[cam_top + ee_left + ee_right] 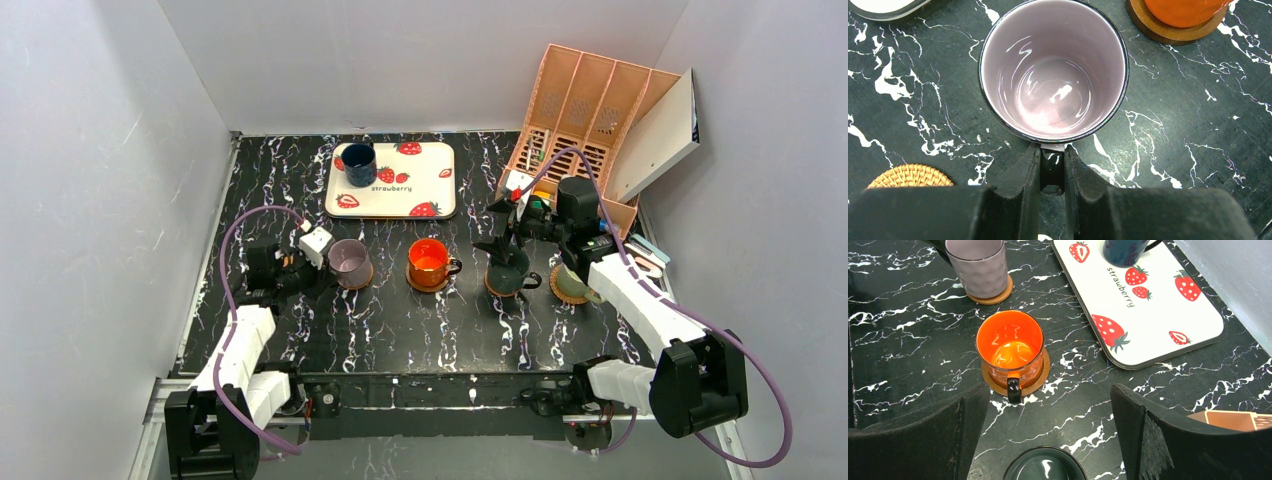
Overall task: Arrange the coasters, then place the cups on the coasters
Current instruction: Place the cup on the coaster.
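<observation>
1. The mauve-purple ceramic cup (1053,70) is seen on a smooth round brown coaster (994,296), at the left end of a row on the black marble-look table (400,330).
2. Its dark handle (1052,170) is pinched tight by the left claw (1052,150), so the cup is grasped.
3. In the left wrist view, 1 woven wicker round coaster (910,176) is seen bare on the table, near the left claw.
4. The orange-red cup (1010,342) is placed upright on a second brown round coaster (1040,374), next in the row.
5. The dark grey-green cup (510,272) is set on a third brown round coaster (498,290), to the right of the orange-red cup.
6. The right claw (505,240) is held above the dark grey-green cup. Its fingers (1168,440) are spread wide and nothing is gripped.
7. The pale green cup (572,285) is found at the right end of the row, partly hidden by the right arm.
8. The navy blue cup (358,163) is seen on the white strawberry-print tray (420,185) at the back of the table.
</observation>
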